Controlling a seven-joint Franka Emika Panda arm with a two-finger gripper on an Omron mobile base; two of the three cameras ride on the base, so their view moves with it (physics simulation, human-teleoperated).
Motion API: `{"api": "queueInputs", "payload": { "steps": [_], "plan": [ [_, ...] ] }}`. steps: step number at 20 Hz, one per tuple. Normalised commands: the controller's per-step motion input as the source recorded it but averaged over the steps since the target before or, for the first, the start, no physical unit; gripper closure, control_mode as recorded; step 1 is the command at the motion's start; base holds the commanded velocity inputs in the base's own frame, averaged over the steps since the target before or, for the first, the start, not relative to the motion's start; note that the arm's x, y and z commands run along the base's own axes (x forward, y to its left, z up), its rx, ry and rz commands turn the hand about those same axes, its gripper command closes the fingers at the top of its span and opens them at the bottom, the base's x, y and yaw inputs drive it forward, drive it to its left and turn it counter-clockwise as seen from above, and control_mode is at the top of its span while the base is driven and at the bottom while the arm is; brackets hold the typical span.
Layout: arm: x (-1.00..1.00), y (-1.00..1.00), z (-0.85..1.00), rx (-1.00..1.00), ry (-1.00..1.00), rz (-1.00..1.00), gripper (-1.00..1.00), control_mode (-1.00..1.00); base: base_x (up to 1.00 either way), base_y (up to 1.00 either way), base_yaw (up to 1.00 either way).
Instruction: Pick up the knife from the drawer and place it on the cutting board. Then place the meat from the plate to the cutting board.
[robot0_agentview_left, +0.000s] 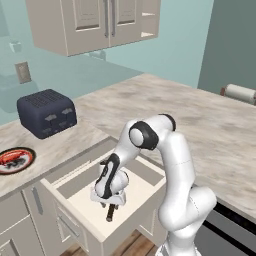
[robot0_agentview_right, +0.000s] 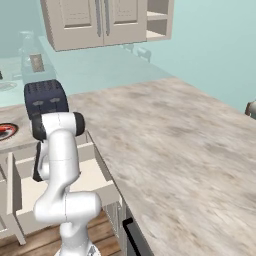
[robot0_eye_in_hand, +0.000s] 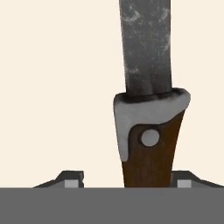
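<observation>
worktop (robot0_agentview_left: 200, 125): big marbled beige slab, runs in an L from the left wall round to the far right side, pretty much the whole middle of both base views.
wall cabinets (robot0_agentview_left: 95, 22): cream, panelled doors with vertical handles, hanging over the back of the worktop.
drawer (robot0_agentview_left: 80, 212): pulled wide open out of the worktop's front edge, cream inside and out. You can see its pale floor and side walls from the left base view, and it's there in the right base view too (robot0_agentview_right: 95, 172), partly behind the arm.
arm (robot0_agentview_left: 172, 170): white Franka, folded over and reaching down into the drawer.
toaster (robot0_agentview_left: 46, 112): dark blue, sits near the back left of the worktop, well apart from the drawer.
plate (robot0_agentview_left: 27, 161): dark rim, at the left edge of the worktop just left of the drawer, cut off by the frame.
meat (robot0_agentview_left: 11, 158): reddish-orange lump lying on the plate.
gripper (robot0_agentview_left: 111, 202): low inside the drawer, pointing down at the floor of it. In the hand view the fingertips (robot0_eye_in_hand: 70, 179) sit spread on either side of the handle with a clear gap only on the left, so it's open and not squeezing anything.
knife (robot0_eye_in_hand: 146, 87): lying flat on the drawer floor, grey blade running away from the gripper, dark brown handle between the fingertips. From the left base view the handle end (robot0_agentview_left: 110, 214) pokes out just below the gripper, toward the drawer's front.
</observation>
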Motion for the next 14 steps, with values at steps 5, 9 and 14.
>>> {"api": "queueInputs", "payload": {
  "steps": [5,9,14],
  "plan": [
    [0.00,0.01,-0.10,0.00,0.00,0.00,1.00,-1.00,0.00,0.00,0.00],
    [0.00,0.00,-0.10,0.00,0.00,0.00,1.00,-1.00,0.00,0.00,0.00],
    [0.00,0.00,-0.03,0.00,0.01,-0.02,1.00,-1.00,0.00,0.00,0.00]
  ]
}}
